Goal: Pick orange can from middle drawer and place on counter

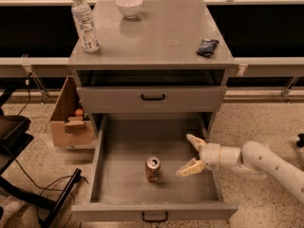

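Gripper (190, 156) of mine is down inside the middle drawer (124, 146), reaching in from the right over the drawer's side wall, with my white arm (266, 163) trailing off to the lower right. My two pale fingers (195, 142) are spread wide, one higher and one lower, holding nothing, and their tips point left toward the orange can (152, 169). That can stands upright on the flat drawer bottom, a little forward of centre, just to the left of my lower fingertip with a clear gap between us, no contact. The drawer is pulled fully out toward the camera, its black handle (155, 217) showing on the front edge. Behind it, the upper drawer (152, 99) is closed, and there is an open slot above that. Moving back and up, the counter (156, 37) carries a dark blue packet (207, 47) near its right edge, a clear plastic bottle (85, 22) standing upright at the left edge, and a white bowl (129, 6) at the far edge. Off to the left on the speckled floor sits an open cardboard box (71, 122) beside the cabinet.
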Available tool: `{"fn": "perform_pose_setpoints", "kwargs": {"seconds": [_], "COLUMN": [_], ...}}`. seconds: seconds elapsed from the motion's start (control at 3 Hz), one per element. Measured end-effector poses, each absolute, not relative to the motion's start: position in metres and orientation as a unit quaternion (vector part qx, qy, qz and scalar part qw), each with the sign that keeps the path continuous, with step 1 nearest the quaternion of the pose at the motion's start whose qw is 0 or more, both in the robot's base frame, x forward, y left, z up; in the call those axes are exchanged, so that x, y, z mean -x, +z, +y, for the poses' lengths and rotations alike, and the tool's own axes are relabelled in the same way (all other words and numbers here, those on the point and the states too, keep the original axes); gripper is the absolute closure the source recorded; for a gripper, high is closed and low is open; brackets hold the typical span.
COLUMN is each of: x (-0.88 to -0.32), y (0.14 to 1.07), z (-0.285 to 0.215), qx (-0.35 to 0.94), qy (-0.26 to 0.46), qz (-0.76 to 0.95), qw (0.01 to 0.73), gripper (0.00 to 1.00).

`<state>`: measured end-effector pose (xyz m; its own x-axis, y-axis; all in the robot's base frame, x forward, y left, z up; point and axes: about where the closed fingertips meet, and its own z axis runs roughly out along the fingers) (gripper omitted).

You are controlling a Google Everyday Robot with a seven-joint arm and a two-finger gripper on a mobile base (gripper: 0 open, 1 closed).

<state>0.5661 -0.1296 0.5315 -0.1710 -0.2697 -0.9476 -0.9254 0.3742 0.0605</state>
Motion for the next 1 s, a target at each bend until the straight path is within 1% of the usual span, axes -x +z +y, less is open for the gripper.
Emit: {"fn": "perform_pose_setpoints", "kwargs": {"seconds": [0.33,1.0], "x": [-0.578,-0.579], "y": [0.502,0.465], "z": [-0.120,-0.081], "qx": [0.456,0.501], "qy": [0.348,0.345], "qz": [0.670,0.644], "qw": [0.471,0.464], "gripper": [0.00,0.00]}}
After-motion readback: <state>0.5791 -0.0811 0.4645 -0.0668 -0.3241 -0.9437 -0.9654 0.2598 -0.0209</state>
